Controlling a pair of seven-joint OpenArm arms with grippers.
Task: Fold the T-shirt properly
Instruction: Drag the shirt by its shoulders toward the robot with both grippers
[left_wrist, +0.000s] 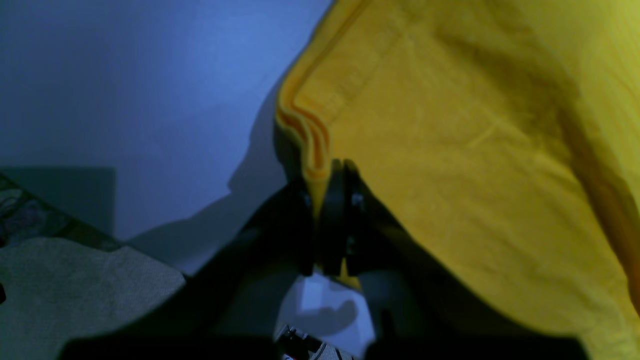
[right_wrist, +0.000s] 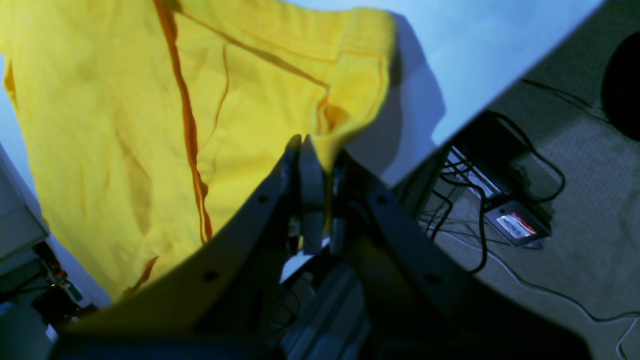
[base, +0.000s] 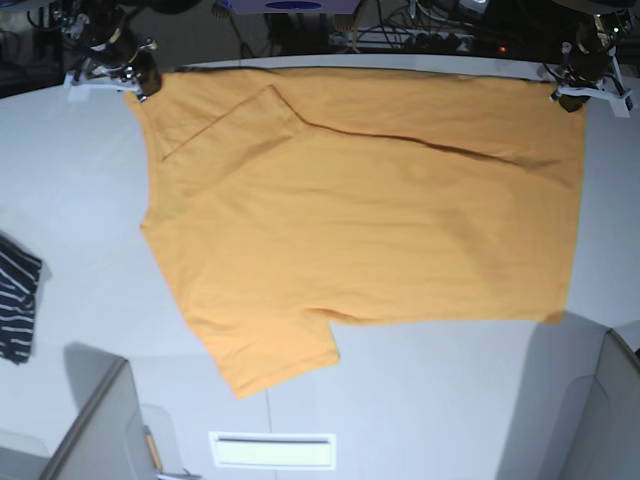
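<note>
The orange-yellow T-shirt (base: 370, 220) lies spread sideways on the white table (base: 80, 190). One sleeve (base: 275, 355) points toward the near edge and the other is folded over at the far left. At the shirt's far left corner my right gripper (base: 140, 82) is shut on the fabric, and the right wrist view shows its jaws (right_wrist: 320, 150) pinching a bunched corner of the T-shirt (right_wrist: 125, 100). My left gripper (base: 565, 92) is shut on the far right corner. The left wrist view shows it (left_wrist: 327, 175) clamping the layered hem edge of the T-shirt (left_wrist: 475, 150).
A small dark navy garment with white stripes (base: 15, 300) lies at the table's left edge. A white slotted plate (base: 272, 450) sits at the near edge between grey panels (base: 95, 430). Cables and a power brick (right_wrist: 510, 220) lie on the carpet beyond the table's far edge.
</note>
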